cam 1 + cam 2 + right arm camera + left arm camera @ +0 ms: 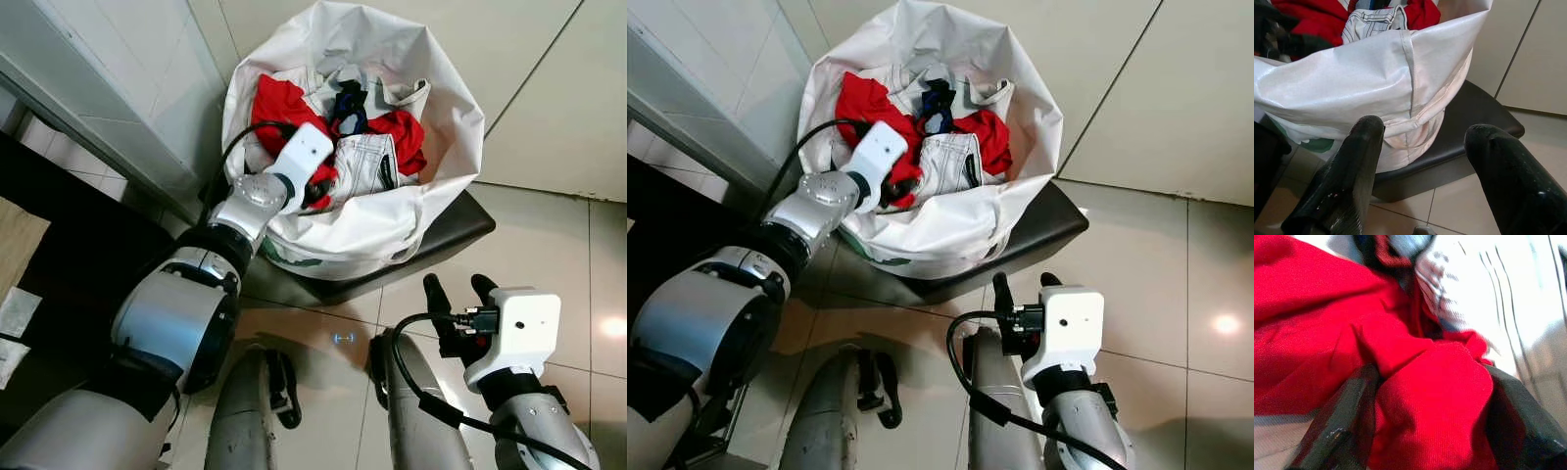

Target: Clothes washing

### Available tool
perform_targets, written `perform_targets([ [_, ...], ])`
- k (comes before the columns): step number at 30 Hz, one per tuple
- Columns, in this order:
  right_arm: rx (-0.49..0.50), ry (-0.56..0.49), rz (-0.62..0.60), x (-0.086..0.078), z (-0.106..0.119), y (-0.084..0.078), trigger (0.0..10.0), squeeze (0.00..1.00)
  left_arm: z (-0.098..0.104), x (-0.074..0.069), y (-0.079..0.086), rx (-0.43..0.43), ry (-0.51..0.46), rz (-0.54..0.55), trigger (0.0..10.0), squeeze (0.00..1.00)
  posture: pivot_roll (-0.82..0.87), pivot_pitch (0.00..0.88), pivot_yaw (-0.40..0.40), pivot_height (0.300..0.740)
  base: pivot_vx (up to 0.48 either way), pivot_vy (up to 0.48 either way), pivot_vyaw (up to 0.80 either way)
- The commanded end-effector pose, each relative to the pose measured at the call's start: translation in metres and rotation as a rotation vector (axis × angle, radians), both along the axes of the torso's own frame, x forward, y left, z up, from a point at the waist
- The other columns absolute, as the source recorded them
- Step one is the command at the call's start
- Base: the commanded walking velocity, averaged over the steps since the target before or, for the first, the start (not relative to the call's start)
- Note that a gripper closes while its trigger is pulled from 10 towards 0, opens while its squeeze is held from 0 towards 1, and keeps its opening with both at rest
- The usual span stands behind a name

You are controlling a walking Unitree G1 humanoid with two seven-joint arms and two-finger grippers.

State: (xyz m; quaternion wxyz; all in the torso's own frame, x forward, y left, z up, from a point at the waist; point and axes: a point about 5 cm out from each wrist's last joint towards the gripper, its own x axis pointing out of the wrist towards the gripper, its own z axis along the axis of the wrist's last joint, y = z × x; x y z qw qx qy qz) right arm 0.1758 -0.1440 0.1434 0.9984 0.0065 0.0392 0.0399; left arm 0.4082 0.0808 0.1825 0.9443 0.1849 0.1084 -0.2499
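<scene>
Pale floor tiles surround a dark stool (460, 230) carrying a white laundry bag (431, 93) stuffed with clothes; the left gripper (1425, 406) is sunk among them, fingers open around a fold of red garment (1327, 328); best close, then lift straight up, slowly, shedding the striped cloth (364, 162); the right gripper (458, 292) hangs spread, well clear.

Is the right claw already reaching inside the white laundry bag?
No, the right claw hangs open over the tiled floor, apart from the white fabric laundry bag on the dark stool.
</scene>
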Motion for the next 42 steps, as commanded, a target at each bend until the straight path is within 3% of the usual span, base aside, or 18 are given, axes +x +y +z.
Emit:
perform_targets([
  [1, 0.019, 0.036, 0.001, -0.003, -0.005, -0.001, 10.0, 0.00, -0.002, -0.001, -0.001, -0.053, 0.031, 0.021, 0.0, 0.00, -0.37, 0.399, 0.088, 0.668, 0.000, 0.000, 0.00],
  [6, 0.020, 0.029, 0.006, 0.006, -0.007, -0.002, 10.0, 0.00, 0.008, 0.002, -0.004, -0.118, -0.018, 0.020, 0.0, 0.00, -0.36, 0.377, 0.082, 0.668, 0.000, 0.000, 0.00],
  [16, 0.022, 0.030, 0.020, 0.013, -0.008, -0.004, 10.0, 0.00, 0.012, 0.004, 0.008, -0.188, -0.044, 0.057, 0.0, 0.00, -0.34, 0.368, 0.057, 0.668, 0.000, 0.000, 0.00],
  [23, 0.023, 0.030, 0.036, 0.020, -0.010, -0.003, 10.0, 0.00, 0.048, 0.010, 0.012, -0.299, -0.149, 0.053, 0.0, 0.00, -0.33, 0.359, 0.048, 0.668, 0.000, 0.000, 0.00],
  [28, 0.021, 0.024, 0.037, 0.029, -0.014, -0.002, 10.0, 0.00, 0.069, 0.011, 0.015, -0.311, -0.246, 0.006, 0.0, 0.00, -0.31, 0.316, 0.052, 0.668, 0.000, 0.000, 0.00],
  [31, 0.021, -0.001, 0.046, 0.038, -0.012, -0.001, 10.0, 0.00, 0.076, 0.011, 0.022, -0.247, -0.299, -0.004, 0.0, 0.00, -0.29, 0.280, 0.055, 0.668, 0.000, 0.000, 0.00],
  [33, 0.028, -0.014, 0.049, 0.044, -0.010, 0.002, 10.0, 0.00, 0.060, 0.010, 0.024, -0.128, -0.282, -0.005, 0.0, 0.00, -0.29, 0.275, 0.058, 0.668, 0.000, 0.000, 0.00],
  [35, 0.027, -0.014, 0.052, 0.044, -0.010, 0.003, 10.0, 0.00, 0.055, 0.010, 0.026, -0.071, -0.290, 0.013, 0.0, 0.00, -0.29, 0.275, 0.061, 0.668, 0.000, 0.000, 0.00],
  [36, 0.027, -0.012, 0.053, 0.044, -0.011, 0.003, 10.0, 0.00, 0.056, 0.010, 0.027, -0.072, -0.298, 0.005, 10.0, 1.00, -0.29, 0.277, 0.066, 0.668, 0.000, 0.000, 0.00],
  [40, 0.024, 0.001, 0.048, 0.040, -0.016, 0.001, 10.0, 0.00, 0.080, 0.011, 0.031, -0.096, -0.373, -0.008, 10.0, 1.00, -0.30, 0.272, 0.075, 0.668, 0.000, 0.000, 0.00],
  [42, 0.026, 0.005, 0.041, 0.040, -0.019, 0.000, 10.0, 0.00, 0.089, 0.012, 0.034, -0.062, -0.398, -0.009, 10.0, 1.00, -0.30, 0.258, 0.081, 0.668, 0.000, 0.000, 0.00],
])
